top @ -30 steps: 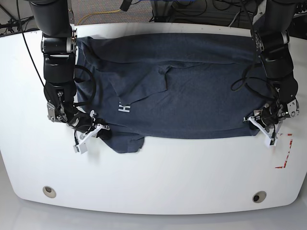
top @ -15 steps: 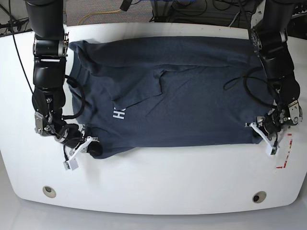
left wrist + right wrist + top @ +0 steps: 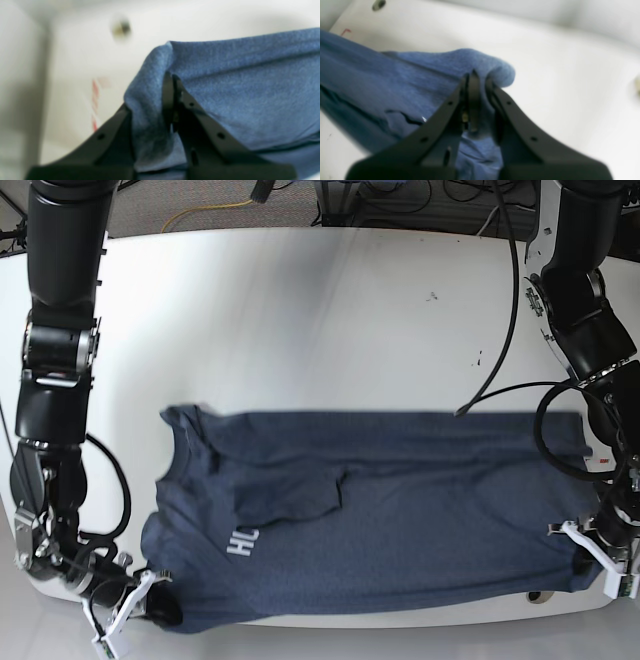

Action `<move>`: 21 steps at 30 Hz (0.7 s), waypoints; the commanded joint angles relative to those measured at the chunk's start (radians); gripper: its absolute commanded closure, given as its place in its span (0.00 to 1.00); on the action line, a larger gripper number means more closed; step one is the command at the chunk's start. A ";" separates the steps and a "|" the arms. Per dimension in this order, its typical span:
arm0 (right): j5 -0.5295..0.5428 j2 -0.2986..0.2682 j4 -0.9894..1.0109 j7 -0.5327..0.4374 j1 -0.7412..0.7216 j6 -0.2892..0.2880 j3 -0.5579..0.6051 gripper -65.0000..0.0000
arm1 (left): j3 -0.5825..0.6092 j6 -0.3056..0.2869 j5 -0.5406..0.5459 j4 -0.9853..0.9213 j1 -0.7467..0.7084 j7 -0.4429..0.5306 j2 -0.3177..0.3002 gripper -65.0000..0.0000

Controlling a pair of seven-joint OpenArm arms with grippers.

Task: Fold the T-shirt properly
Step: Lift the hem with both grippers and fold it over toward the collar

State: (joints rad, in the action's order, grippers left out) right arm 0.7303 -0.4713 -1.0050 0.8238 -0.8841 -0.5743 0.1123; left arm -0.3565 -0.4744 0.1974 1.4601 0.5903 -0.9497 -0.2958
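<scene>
The dark slate-blue T-shirt (image 3: pixel 400 520) has its near edge held up well above the white table by both grippers, with the rest trailing behind. White lettering (image 3: pixel 242 542) shows near its left side, beside a folded-over sleeve (image 3: pixel 290 500). My left gripper (image 3: pixel 592 558) is at the shirt's front right corner, shut on a bunch of the fabric (image 3: pixel 150 82); in the left wrist view (image 3: pixel 171 77) the jaws pinch the cloth. My right gripper (image 3: pixel 143 600) is at the front left corner, and in the right wrist view (image 3: pixel 481 78) it is shut on the shirt's edge (image 3: pixel 492 65).
The bare white table (image 3: pixel 350 330) stretches behind the shirt. A round hole (image 3: pixel 121 27) and red tape marks (image 3: pixel 95 95) lie near the left gripper; another hole (image 3: pixel 378 4) shows in the right wrist view. Cables, one of them yellow (image 3: pixel 215 208), run behind the table.
Both grippers have moved up and toward the table's front edge, dragging the shirt with them. The shirt has come away from the back of the table, and the back half is now uncovered.
</scene>
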 commanded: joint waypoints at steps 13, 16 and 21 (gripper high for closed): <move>0.007 -0.060 -0.134 0.246 -0.421 -0.051 0.000 1.00 | -0.069 0.003 -0.025 0.328 0.204 -0.113 -0.026 1.00; 0.008 -0.071 -0.206 0.292 -0.389 -0.051 -0.001 1.00 | -0.055 0.001 -0.025 0.328 0.187 -0.113 -0.024 1.00; 0.010 -0.096 -0.294 0.297 -0.249 -0.052 -0.026 1.00 | -0.055 -0.037 -0.023 0.337 0.079 -0.108 0.016 1.00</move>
State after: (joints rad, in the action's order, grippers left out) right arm 0.7635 -0.5419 -1.2560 1.1275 -1.1507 -0.6312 0.1154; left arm -0.4076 -0.5014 0.1967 1.7794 0.6628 -1.0653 -0.2867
